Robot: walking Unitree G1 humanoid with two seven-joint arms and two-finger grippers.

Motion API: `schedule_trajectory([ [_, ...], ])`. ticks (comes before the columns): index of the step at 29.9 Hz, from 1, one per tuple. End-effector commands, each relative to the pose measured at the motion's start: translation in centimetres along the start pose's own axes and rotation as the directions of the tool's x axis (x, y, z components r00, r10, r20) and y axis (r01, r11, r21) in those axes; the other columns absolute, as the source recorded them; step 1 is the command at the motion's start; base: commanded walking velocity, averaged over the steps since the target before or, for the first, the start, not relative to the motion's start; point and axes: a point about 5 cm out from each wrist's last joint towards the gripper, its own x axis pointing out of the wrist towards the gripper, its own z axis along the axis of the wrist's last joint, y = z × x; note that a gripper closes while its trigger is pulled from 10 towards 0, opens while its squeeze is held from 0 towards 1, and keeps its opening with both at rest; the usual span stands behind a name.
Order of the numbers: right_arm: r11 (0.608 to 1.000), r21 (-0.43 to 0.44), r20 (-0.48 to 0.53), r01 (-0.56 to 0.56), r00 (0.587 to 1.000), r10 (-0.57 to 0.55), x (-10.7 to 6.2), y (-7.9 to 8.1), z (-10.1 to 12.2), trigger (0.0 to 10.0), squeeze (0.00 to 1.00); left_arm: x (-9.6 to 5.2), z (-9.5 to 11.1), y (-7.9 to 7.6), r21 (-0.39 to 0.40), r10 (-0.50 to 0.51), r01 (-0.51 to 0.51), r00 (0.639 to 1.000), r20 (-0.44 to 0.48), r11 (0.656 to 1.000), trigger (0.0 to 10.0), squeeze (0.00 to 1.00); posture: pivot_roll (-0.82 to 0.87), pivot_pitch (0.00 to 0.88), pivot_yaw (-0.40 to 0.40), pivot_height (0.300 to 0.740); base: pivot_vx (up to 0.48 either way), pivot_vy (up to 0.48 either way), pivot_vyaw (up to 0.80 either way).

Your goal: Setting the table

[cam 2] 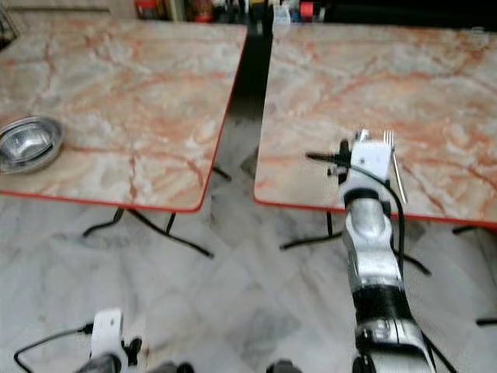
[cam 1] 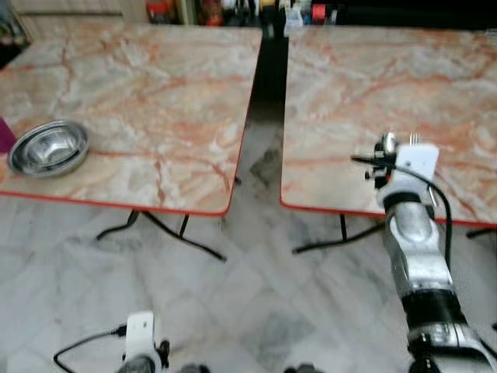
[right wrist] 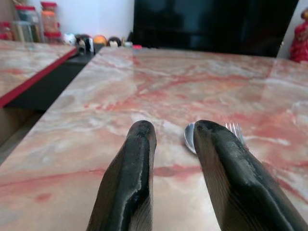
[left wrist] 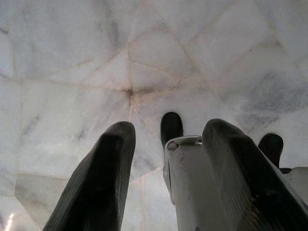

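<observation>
I hold the right end effector (right wrist: 171, 159) over the right-hand marble-patterned bench (cam 2: 326, 93), fingers parted and empty. A metal fork (cam 2: 394, 167) and spoon (right wrist: 189, 136) lie just beyond it: cutlery placement appears done. Next, I judge, fetch the shiny steel bowl (cam 1: 48, 147) from the left bench (cam 1: 155, 93). The left end effector (left wrist: 166, 183) hangs open above the floor.

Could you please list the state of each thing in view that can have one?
steel bowl: upright, empty, near the left table's front edge.
fork: lying flat on the right table, beside the spoon.
spoon: lying flat, mostly hidden behind a finger.
right gripper: open, over the right table, holding nothing.
left gripper: open, hanging idle over the floor.
</observation>
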Motion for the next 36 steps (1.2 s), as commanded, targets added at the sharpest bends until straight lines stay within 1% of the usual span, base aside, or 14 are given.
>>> schedule_trajectory([
  [1, 1.000, 0.024, -0.026, 0.015, 1.000, -0.014, 0.3, 0.0, -0.2, 10.0, 0.00, -0.1, -0.8, 0.2, -0.004, 0.009, -0.009, 0.999, -0.033, 1.000, 10.0, 0.00, -0.04, 0.133, 0.017, 0.711, 0.000, 0.000, 0.00],
  [3, 0.999, 0.040, -0.027, 0.011, 1.000, -0.010, 0.4, 0.3, 0.0, 10.0, 0.00, -0.1, -0.8, 0.3, -0.007, 0.009, -0.010, 0.999, -0.032, 1.000, 10.0, 0.00, -0.04, 0.133, 0.018, 0.711, 0.000, 0.000, 0.00],
  [5, 0.998, 0.055, -0.043, 0.017, 0.999, -0.015, 0.4, 0.5, -0.2, 10.0, 0.00, -0.2, -0.9, 0.3, -0.010, 0.010, -0.010, 0.999, -0.033, 1.000, 10.0, 0.00, -0.04, 0.134, 0.018, 0.711, 0.000, 0.000, -0.80],
  [6, 0.998, 0.063, -0.052, 0.020, 0.998, -0.017, 0.5, 0.8, -0.3, 10.0, 0.00, -0.2, -1.0, 0.3, 0.001, 0.009, -0.009, 0.999, -0.039, 1.000, 10.0, 0.00, -0.04, 0.132, 0.018, 0.711, 0.000, 0.000, -0.80],
  [10, 0.998, 0.058, -0.055, 0.020, 0.998, -0.017, 0.6, 1.1, -0.3, 10.0, 0.00, -0.2, -1.0, 0.3, 0.004, 0.007, -0.007, 0.999, -0.041, 1.000, 10.0, 0.00, -0.04, 0.132, 0.018, 0.711, 0.000, 0.000, -0.80],
  [12, 0.998, 0.064, -0.040, -0.014, 0.999, 0.017, 0.4, 1.6, -0.3, 10.0, 0.00, -0.2, -1.1, 0.3, 0.016, 0.014, -0.013, 0.999, -0.040, 1.000, 10.0, 0.00, -0.03, 0.127, 0.012, 0.711, 0.000, 0.000, 0.00],
  [20, 0.998, 0.064, -0.037, -0.025, 0.999, 0.028, 0.5, 1.8, -0.3, 10.0, 0.00, -0.2, -1.1, 0.4, 0.017, 0.016, -0.015, 0.999, -0.039, 1.000, 10.0, 0.00, -0.03, 0.126, 0.011, 0.711, 0.000, 0.000, 0.00],
  [24, 0.996, 0.065, -0.013, -0.062, 0.998, 0.063, 0.7, 2.5, 0.4, 10.0, 0.00, -0.2, -0.9, 0.0, 0.012, 0.012, -0.012, 0.999, -0.032, 1.000, 10.0, 0.00, -0.03, 0.125, 0.001, 0.711, 0.000, 0.000, 0.00],
  [36, 0.996, 0.065, -0.019, -0.068, 0.997, 0.070, 0.7, 2.5, 0.2, 10.0, 0.00, -0.1, -0.7, -0.2, 0.007, 0.016, -0.016, 1.000, -0.021, 1.000, 10.0, 0.00, -0.03, 0.135, -0.004, 0.711, 0.000, -0.323, 0.00],
])
